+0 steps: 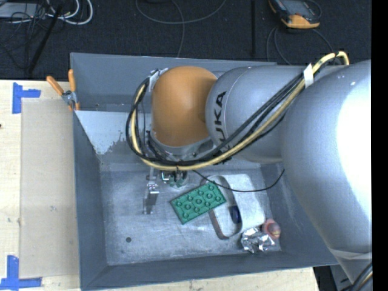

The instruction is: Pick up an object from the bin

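My gripper (148, 206) hangs below the orange wrist cover, low over the bin floor left of centre. Just to its right lies a green studded building plate (197, 202), flat and turned at an angle; gripper and plate are apart. Right of the plate a brown strap loop (217, 220) curls over a white sheet (250, 206), with a small dark blue thing (234, 213) beside it.
A crumpled foil ball (257, 242) and a small reddish ball (272, 228) sit in the bin's near right corner. The arm and its cables cover the back and right of the bin. Bare grey floor lies left of and in front of the gripper.
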Robot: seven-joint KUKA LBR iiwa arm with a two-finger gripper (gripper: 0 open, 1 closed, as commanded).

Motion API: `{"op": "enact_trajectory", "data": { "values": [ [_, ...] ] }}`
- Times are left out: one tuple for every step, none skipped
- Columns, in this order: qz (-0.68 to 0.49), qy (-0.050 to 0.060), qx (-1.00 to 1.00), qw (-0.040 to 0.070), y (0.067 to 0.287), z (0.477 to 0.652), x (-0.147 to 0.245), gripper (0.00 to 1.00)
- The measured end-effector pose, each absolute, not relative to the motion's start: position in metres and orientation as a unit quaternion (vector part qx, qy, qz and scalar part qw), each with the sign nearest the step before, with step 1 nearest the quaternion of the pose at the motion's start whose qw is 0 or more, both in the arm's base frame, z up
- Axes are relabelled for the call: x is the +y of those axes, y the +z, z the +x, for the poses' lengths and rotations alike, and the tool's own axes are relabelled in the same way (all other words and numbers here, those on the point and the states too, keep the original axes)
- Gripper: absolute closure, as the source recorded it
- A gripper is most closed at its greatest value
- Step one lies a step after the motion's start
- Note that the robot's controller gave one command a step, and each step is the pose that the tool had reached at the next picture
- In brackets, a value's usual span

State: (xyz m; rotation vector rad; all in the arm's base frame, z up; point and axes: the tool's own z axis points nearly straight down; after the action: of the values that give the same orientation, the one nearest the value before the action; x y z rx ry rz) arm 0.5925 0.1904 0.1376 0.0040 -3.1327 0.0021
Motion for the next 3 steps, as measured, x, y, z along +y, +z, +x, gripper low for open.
{"op": "enact_trajectory", "data": {
  "values": [
    [-0.038,0.000,-0.999,-0.001,0.077,0.612,0.096,0.00],
    [0.127,0.001,-0.992,0.001,0.100,0.592,0.005,0.00],
    [0.171,0.000,-0.985,0.001,0.100,0.570,-0.056,0.00]
  ]
}}
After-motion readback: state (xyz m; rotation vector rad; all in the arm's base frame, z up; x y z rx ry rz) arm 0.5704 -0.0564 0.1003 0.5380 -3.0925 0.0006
